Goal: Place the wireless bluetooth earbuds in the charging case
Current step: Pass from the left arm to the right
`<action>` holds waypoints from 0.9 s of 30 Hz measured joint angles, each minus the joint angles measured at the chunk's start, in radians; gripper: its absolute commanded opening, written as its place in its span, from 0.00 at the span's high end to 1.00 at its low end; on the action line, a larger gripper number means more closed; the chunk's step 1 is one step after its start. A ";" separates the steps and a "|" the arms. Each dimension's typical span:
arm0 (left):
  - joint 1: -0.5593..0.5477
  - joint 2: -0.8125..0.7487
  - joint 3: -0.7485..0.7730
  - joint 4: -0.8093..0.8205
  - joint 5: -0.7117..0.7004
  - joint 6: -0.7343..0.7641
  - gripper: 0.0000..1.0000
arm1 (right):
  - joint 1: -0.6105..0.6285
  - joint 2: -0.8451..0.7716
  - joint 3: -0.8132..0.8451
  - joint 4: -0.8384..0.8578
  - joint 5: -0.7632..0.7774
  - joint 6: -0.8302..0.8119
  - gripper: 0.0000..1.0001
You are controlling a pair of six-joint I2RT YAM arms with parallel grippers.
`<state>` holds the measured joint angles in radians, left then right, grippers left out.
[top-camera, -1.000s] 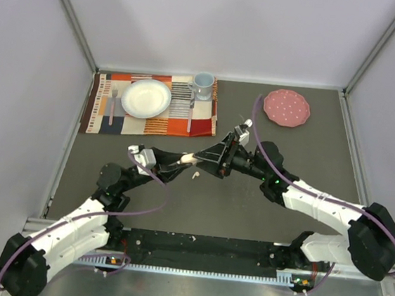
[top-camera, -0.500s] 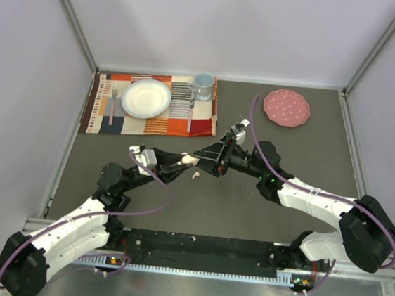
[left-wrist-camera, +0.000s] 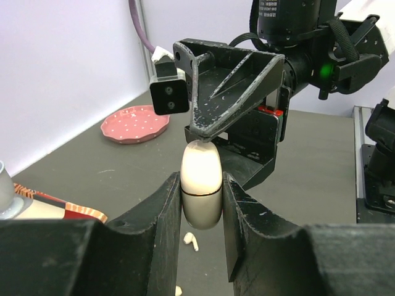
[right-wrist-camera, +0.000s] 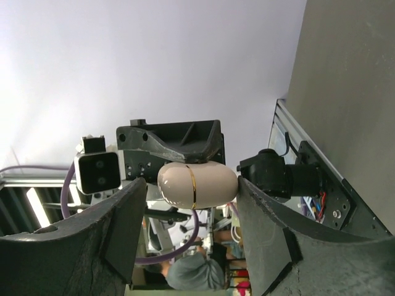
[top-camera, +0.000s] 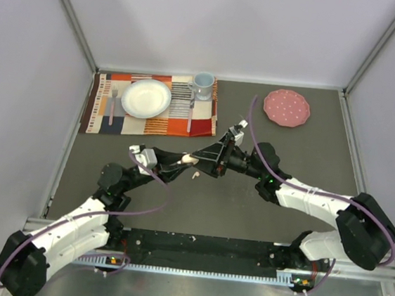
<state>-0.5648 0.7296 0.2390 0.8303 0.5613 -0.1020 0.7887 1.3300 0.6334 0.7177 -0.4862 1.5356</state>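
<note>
The left gripper [left-wrist-camera: 202, 206] was clenched on the case [left-wrist-camera: 201, 185], its two fingers pressed against the near half; the case lay on its side between them, cream-coloured and egg-shaped, lid shut, a thin seam ringing its middle. It was held above the table [top-camera: 310, 153], near the centre, where the two arms met nose to nose.

The right gripper [right-wrist-camera: 192, 188] straddled the case's far end; its jaws stood parted, one on each side. In the right wrist view one finger seemed to touch the case, while a sliver of gap showed at the other; so it was not clamped. From the left wrist view a right finger's triangular frame sat right over the far end of the case.

One earbud [left-wrist-camera: 191, 241] lay on the table just below the held case, white, stem showing, touched by neither gripper; from above it showed just beside the left fingers. A small white piece [left-wrist-camera: 179, 290] lay nearer the left wrist camera, cut by the frame edge; too little showed to name it.

At the far left lay a striped mat [top-camera: 151, 122] bearing a white bowl [top-camera: 146, 98], a cup [top-camera: 203, 85] and cutlery; a pink plate [top-camera: 286, 108] sat well apart at the far right.
</note>
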 measured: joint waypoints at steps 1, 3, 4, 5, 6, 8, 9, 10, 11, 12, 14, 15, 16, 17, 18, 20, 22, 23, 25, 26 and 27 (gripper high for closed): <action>0.000 0.002 0.000 0.001 -0.002 0.000 1.00 | 0.001 0.003 0.000 0.003 -0.003 0.004 0.39; 0.000 0.005 0.000 0.000 -0.004 0.000 1.00 | 0.002 0.012 0.000 0.015 -0.012 0.010 0.40; 0.000 0.006 0.000 0.000 -0.006 0.000 1.00 | 0.002 0.016 0.000 0.022 -0.014 0.012 0.41; 0.000 0.006 0.000 0.000 -0.007 0.000 1.00 | 0.002 0.021 0.000 0.027 -0.015 0.014 0.42; 0.000 0.006 0.000 0.000 -0.009 0.000 1.00 | 0.002 0.026 0.000 0.033 -0.017 0.016 0.44; 0.000 0.006 0.000 0.002 -0.010 0.000 1.00 | 0.003 0.036 0.000 0.051 -0.017 0.021 0.50; 0.000 0.006 0.000 0.002 -0.011 0.000 1.00 | 0.003 0.039 0.000 0.054 -0.018 0.022 0.51; 0.000 0.006 0.000 0.003 -0.013 0.000 1.00 | 0.003 0.043 0.000 0.055 -0.018 0.023 0.55; 0.000 0.006 0.000 0.005 -0.016 0.000 0.99 | 0.003 0.047 0.000 0.061 -0.019 0.026 0.62; 0.000 0.006 0.000 0.005 -0.019 0.000 0.95 | 0.003 0.051 0.000 0.068 -0.019 0.030 0.64; 0.000 0.006 0.000 0.010 -0.024 0.000 0.93 | 0.002 0.060 -0.003 0.089 -0.020 0.037 0.67; 0.000 0.006 0.000 0.010 -0.026 0.000 0.90 | 0.002 0.063 -0.005 0.100 -0.020 0.039 0.68; 0.000 0.009 0.000 0.010 -0.027 0.000 0.88 | 0.002 0.068 -0.005 0.109 -0.020 0.041 0.69; 0.000 0.010 0.000 0.010 -0.029 0.000 0.86 | 0.001 0.072 -0.005 0.118 -0.020 0.043 0.71; 0.001 0.013 0.000 0.011 -0.029 0.000 0.84 | 0.001 0.075 -0.005 0.121 -0.021 0.046 0.72; 0.001 0.019 0.002 0.015 -0.031 -0.001 0.76 | 0.000 0.077 -0.005 0.128 -0.019 0.047 0.73; 0.002 0.022 0.003 0.016 -0.032 -0.002 0.66 | 0.000 0.077 -0.005 0.128 -0.016 0.047 0.73; 0.002 0.022 0.003 0.016 -0.032 -0.003 0.64 | 0.000 0.077 -0.006 0.128 -0.015 0.046 0.74; 0.002 0.026 0.004 0.016 -0.032 -0.004 0.59 | 0.000 0.077 -0.012 0.132 -0.010 0.046 0.74; 0.002 0.026 0.004 0.016 -0.031 -0.006 0.54 | 0.000 0.076 -0.016 0.132 -0.008 0.045 0.75; 0.001 0.031 0.004 0.015 -0.027 -0.009 0.53 | 0.001 0.074 -0.019 0.131 -0.008 0.043 0.75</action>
<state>-0.5640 0.7605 0.2432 0.8452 0.5346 -0.1112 0.7898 1.4036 0.6144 0.8486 -0.4942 1.5791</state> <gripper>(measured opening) 0.403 0.457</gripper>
